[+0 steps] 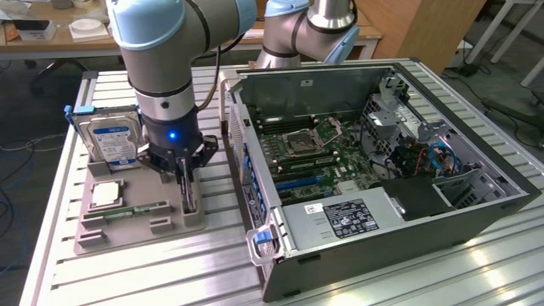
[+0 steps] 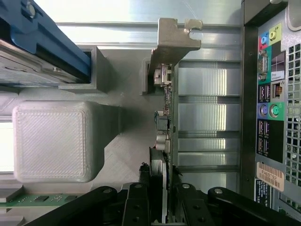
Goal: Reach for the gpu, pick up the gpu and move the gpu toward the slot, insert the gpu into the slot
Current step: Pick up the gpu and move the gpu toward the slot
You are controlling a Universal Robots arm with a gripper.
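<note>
The gpu (image 1: 188, 196) stands on edge in a slit of the grey holder tray (image 1: 140, 233), at the exterior view's left of the open computer case. In the wrist view I see the gpu (image 2: 168, 101) edge-on, with its silver bracket (image 2: 175, 40) at the far end. My gripper (image 1: 187, 182) is straight above it and lowered onto it. There the gripper (image 2: 162, 176) has a black finger (image 2: 139, 200) on each side of the card, pressed close against it. The card still sits in the holder. The blue slot (image 1: 297, 183) lies on the green motherboard inside the case.
The tray also holds a silver hard drive with a blue label (image 1: 111, 137), a square processor (image 1: 106, 193) and a green memory stick (image 1: 127, 210). The case (image 1: 476, 210) has a tall wall (image 1: 242, 159) right beside the tray. A second arm (image 1: 306, 32) stands behind.
</note>
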